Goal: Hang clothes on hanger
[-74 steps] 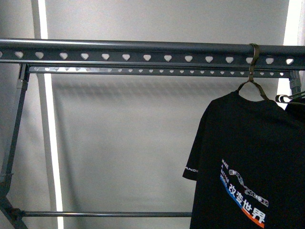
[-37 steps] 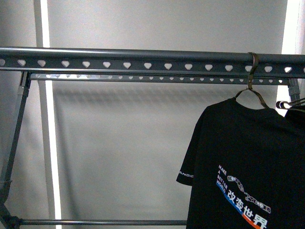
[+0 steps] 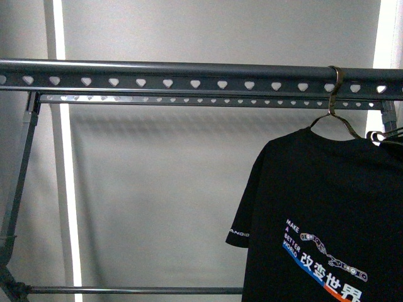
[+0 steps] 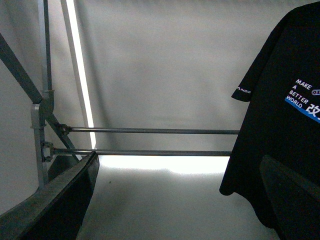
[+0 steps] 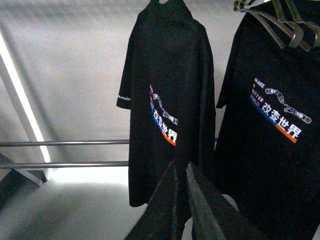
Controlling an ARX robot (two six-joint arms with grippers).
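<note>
T-shirt (image 3: 327, 207) hangs vertically (print forward).

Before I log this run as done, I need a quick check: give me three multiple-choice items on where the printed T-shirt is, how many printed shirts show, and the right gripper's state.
1. The T-shirt hangs from the rack:
A. its top rail's right end
B. its left end
C. its bottom bar

2. Printed black shirts in the right wrist view:
A. one
B. two
C. four

3. The right gripper is:
A. wide open
B. holding a shirt
C. shut, empty

Answers: 1 A, its hook loops the rail there; 2 B, two prints show; 3 C, fingers together, nothing between.
</note>
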